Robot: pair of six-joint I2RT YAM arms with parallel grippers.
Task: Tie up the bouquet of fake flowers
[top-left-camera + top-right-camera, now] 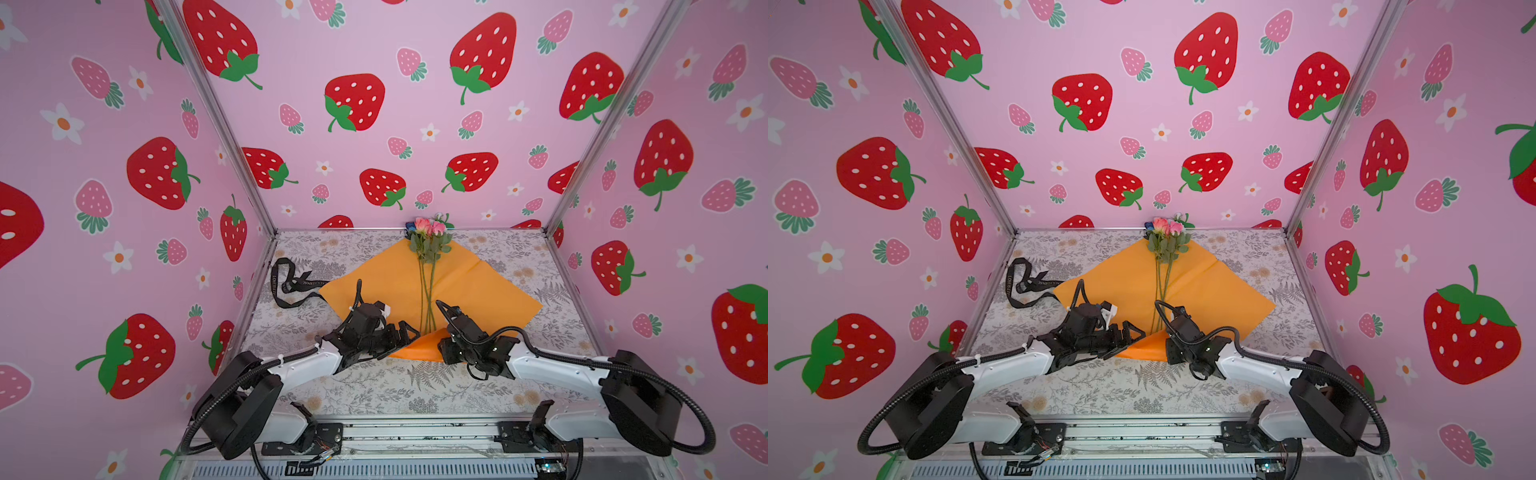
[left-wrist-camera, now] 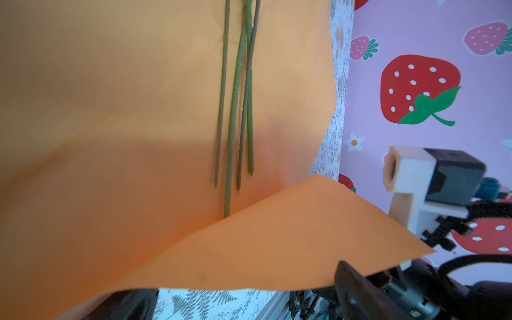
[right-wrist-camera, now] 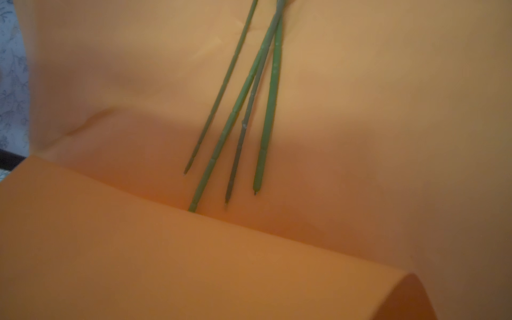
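Lying front-to-back, bouquet (image 1: 430,249), blooms (image 1: 430,226) farthest, stems (image 2: 235,97) nearest

Near edge of table (image 1: 374,390): bare strip between the two arms, passable. Far right corner: bare. Left edge: black ribbon (image 1: 291,286) in loose loops, out of the way. Centre line: bouquet (image 1: 428,266) lying on orange paper (image 1: 486,291). The paper's near corner stands raised between left gripper (image 1: 409,334) and right gripper (image 1: 444,347); little room between them.

The bench (image 1: 374,390) has a grey floral cover. On it lies a wide orange paper (image 1: 478,286), near corner folded up, and a black ribbon (image 1: 296,286) just beside its left corner.
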